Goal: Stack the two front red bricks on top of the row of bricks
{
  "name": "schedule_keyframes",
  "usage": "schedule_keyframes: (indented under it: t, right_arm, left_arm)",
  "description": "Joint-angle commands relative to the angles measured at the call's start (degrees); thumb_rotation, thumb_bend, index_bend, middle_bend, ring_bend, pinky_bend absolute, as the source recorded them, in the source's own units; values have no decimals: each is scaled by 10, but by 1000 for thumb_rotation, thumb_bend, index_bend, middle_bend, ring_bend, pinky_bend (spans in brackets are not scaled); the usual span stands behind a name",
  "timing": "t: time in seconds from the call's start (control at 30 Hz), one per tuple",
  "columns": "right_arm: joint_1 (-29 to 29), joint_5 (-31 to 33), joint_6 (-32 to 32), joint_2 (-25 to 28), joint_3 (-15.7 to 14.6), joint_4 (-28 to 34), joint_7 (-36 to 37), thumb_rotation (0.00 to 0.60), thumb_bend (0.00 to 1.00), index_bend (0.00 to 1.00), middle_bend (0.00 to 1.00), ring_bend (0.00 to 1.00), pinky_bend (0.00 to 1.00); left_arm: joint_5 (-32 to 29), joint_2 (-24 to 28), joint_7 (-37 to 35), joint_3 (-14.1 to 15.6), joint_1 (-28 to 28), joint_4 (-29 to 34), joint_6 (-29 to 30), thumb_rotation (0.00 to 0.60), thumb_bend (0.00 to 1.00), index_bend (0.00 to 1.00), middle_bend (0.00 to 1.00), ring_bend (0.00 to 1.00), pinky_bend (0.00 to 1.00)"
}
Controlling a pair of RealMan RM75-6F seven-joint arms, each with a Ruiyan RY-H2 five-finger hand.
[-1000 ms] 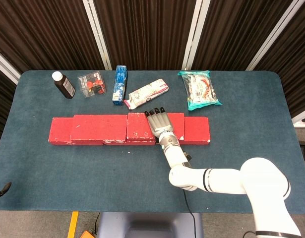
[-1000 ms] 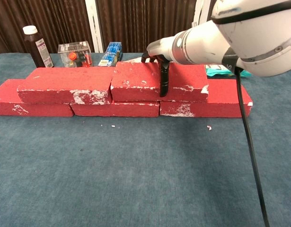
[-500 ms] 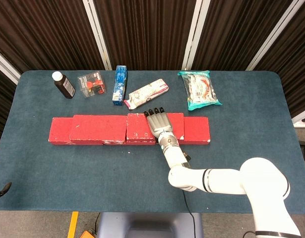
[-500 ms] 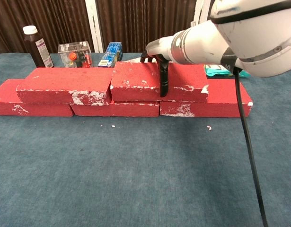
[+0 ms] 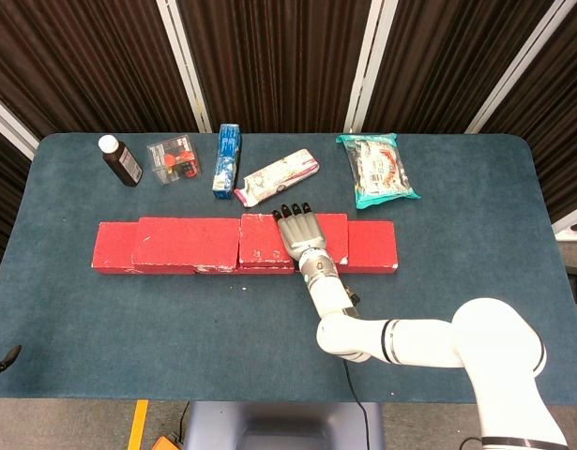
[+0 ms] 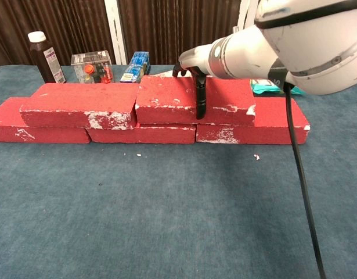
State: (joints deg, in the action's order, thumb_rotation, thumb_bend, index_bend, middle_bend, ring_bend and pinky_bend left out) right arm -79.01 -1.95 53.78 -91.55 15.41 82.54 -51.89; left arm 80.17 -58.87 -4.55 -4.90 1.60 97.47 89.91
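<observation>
**Right hand laid over the upper right brick**

Where the row of bricks runs across the middle of the counter, two further red bricks are seen stacked on top of it. The upper left brick is set over the left part of the row, and the upper right brick is set just beside it, their ends close together or touching (which of the two cannot be told).

The right hand is laid on the upper right brick: in the head view its fingers are spread flat over the top face toward the far edge, while in the chest view a dark thumb is seen pointing down against the brick's front face. The brick is thus touched by the two, though whether it is gripped, or how firmly, cannot be judged. Of the left hand only a dark fingertip is shown, at the left edge of the head view.

Along the far side of the counter, just behind the bricks, a brown bottle with a white cap, a clear plastic box, a blue carton, a white packet and a green-edged snack bag are laid out. The white packet lies nearest the hand, just behind the upper right brick.
</observation>
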Motion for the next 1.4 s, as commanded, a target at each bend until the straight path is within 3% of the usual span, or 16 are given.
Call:
schedule_keyframes:
  t: [0.03,0.73,1.2,1.4]
  right_arm:
    - [-1,-1,2,-1,1,-1,-1,600,6,212,126,0,0]
    - [-8,32,6,-3,7,-7,-24,600,0,195,111,0,0]
    - [-7,15,2,-13,11,-15,-20,600,0,171,96,0,0]
    - [1,3,7,7,20,13,-7,600,0,172,95,0,0]
  left_arm:
    - [-1,0,0,-1,0,0,0,600,183,0,0,0,12]
    - [-3,0,0,-2,1,2,0,600,181,0,0,0,12]
    - [-6,0,-2,-4,3,1,2,600,183,0,0,0,12]
    - [-8,1,-3,-4,2,1,0,600,182,0,0,0,12]
